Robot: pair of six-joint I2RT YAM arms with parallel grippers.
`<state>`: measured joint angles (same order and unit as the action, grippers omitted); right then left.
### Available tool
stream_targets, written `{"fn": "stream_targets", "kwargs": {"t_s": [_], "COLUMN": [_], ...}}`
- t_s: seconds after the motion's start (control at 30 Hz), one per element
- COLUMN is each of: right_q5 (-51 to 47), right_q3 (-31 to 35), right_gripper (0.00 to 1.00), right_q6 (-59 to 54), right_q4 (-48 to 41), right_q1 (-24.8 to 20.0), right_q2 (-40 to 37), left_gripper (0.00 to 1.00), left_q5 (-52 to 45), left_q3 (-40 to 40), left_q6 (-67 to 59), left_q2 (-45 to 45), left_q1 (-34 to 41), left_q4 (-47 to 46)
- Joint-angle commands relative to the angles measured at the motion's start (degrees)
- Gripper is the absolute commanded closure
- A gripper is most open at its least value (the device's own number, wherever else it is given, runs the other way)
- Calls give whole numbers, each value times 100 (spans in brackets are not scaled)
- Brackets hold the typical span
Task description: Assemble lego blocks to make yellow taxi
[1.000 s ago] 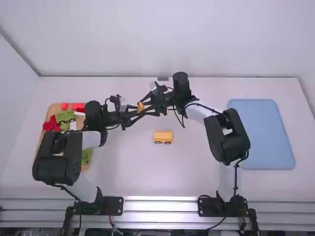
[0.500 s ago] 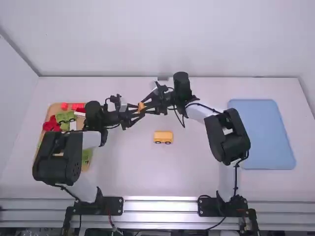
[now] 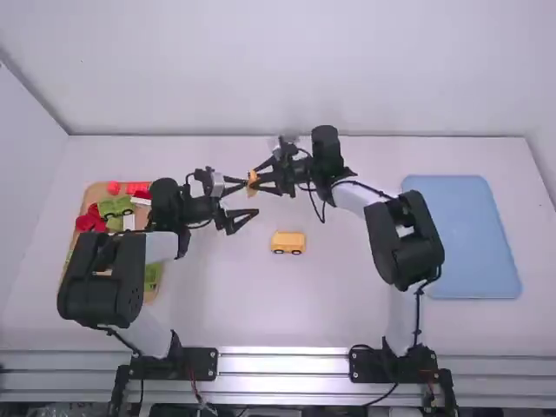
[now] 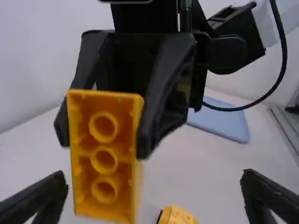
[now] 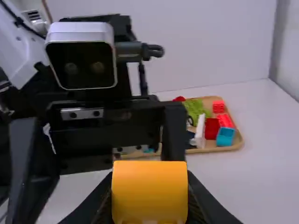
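Got L gripper [image 3: 252, 196] spread, R gripper [image 3: 254, 177] pinched on orange brick [image 4: 105, 172]; see wheeled yellow body [image 3: 288, 242] nearer, slightly R of fingertips, long axis L–R; see orange brick approx. vert., hollow underside L, low end below R fingertips

Yellow-orange brick [image 3: 252, 184], hollow three-tube underside turned sideways, clamped in right gripper [image 3: 255, 179], yellow wheeled body [image 3: 288, 241], dark wheels on near side, resting on table [image 3: 334, 300]
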<state>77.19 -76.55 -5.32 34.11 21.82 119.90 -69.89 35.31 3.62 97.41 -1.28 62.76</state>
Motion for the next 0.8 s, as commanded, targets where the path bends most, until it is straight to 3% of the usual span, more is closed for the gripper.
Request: {"fn": "stream_targets", "kwargs": {"t_s": [0.0,0.27,0.4,0.63,0.77], "right_q5": [-129,-1117,-1829,-3838,-5654], "right_q3": [-149,-149,-149,-149,-149], "right_gripper": [92,97,100,100,100], "right_q6": [170,168,155,-468,-1110], "right_q4": [17,-468,-933,-2680,-4181], "right_q1": [-179,-363,-483,-546,-326], "right_q2": [76,74,55,-457,-949], "left_gripper": [1,1,1,1,1], "left_q5": [-101,-17,831,1759,1998], "left_q3": [74,68,68,68,68], "left_q6": [-4,-562,-557,-562,-813], "left_q2": [17,17,17,17,15], "left_q1": [11,0,-15,-15,-90], "left_q4": [2,-444,-1054,-1519,-1554]}}
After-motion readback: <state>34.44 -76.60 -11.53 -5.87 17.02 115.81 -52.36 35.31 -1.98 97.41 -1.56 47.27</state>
